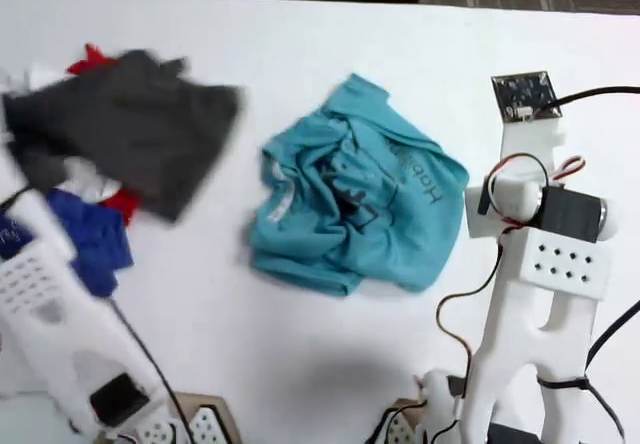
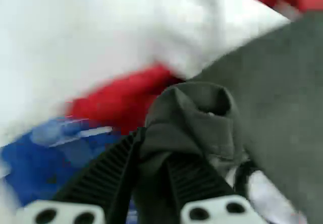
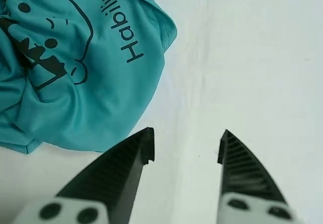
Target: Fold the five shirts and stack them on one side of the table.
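In the left wrist view my left gripper (image 2: 151, 176) is shut on a bunched fold of the dark grey shirt (image 2: 262, 108). In the high view that grey shirt (image 1: 130, 124) hangs lifted over the pile at the table's left. Under it lie a red shirt (image 2: 121, 98), a blue shirt (image 2: 40, 153) and a white shirt (image 2: 101, 32). A crumpled teal shirt (image 1: 355, 199) with a black print lies at the table's middle. My right gripper (image 3: 186, 143) is open over bare table just beside the teal shirt (image 3: 75, 67), with nothing between its fingers.
The left arm (image 1: 50, 304) rises from the near left corner. The right arm (image 1: 545, 264) stands at the near right, with red and black wires looping off it. The white table (image 1: 400, 44) is bare along the far side and in front of the teal shirt.
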Controlling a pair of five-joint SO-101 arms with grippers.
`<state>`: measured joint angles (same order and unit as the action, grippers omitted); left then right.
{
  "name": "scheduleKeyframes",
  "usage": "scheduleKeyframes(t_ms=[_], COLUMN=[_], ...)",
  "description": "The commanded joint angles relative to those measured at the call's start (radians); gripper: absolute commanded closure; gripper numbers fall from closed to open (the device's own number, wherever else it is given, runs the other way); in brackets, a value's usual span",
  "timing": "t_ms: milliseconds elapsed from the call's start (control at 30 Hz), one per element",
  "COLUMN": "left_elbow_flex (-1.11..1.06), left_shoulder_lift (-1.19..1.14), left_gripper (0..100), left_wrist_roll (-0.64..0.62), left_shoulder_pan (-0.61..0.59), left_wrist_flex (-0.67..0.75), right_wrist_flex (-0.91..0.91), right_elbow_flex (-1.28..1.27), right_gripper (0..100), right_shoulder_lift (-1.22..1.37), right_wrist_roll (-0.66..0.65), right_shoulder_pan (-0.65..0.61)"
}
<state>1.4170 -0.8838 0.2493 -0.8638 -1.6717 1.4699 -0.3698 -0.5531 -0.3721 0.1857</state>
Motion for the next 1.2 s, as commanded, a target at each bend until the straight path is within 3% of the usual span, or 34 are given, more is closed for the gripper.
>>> scheduleKeyframes(t_ms=[0, 200, 433, 633, 867, 933, 1067, 1167], left_elbow_flex=[0.199, 0.254, 0.251, 0.251, 0.251, 0.251, 0.248, 0.209], left_shoulder_lift=[0.008, 0.017, 0.008, 0.012, 0.018, 0.018, 0.018, 0.025], left_gripper=[97, 97, 95, 74, 75, 75, 74, 74], left_wrist_roll=[-0.006, -0.003, 0.087, 0.258, 0.261, 0.227, 0.044, 0.012], left_shoulder_pan=[-0.238, -0.443, -0.468, -0.345, -0.209, -0.16, -0.075, 0.002], left_wrist_flex=[-0.005, 0.057, 0.023, -0.104, -0.107, -0.109, -0.115, -0.118], right_wrist_flex=[-0.019, -0.019, -0.019, -0.025, -0.067, -0.088, -0.127, -0.163], right_elbow_flex=[0.006, 0.006, -0.009, -0.009, -0.009, -0.011, -0.009, -0.003], right_gripper=[78.4, 78.4, 78.4, 78.3, 62.2, 59.4, 59.4, 59.4], right_shoulder_lift=[0.001, 0.001, 0.001, 0.002, 0.005, 0.025, 0.148, 0.288], right_wrist_roll=[0.005, 0.005, 0.005, 0.006, 0.006, 0.005, 0.005, -0.006], right_shoulder_pan=[0.004, -0.016, -0.193, -0.354, -0.544, -0.595, -0.694, -0.754])
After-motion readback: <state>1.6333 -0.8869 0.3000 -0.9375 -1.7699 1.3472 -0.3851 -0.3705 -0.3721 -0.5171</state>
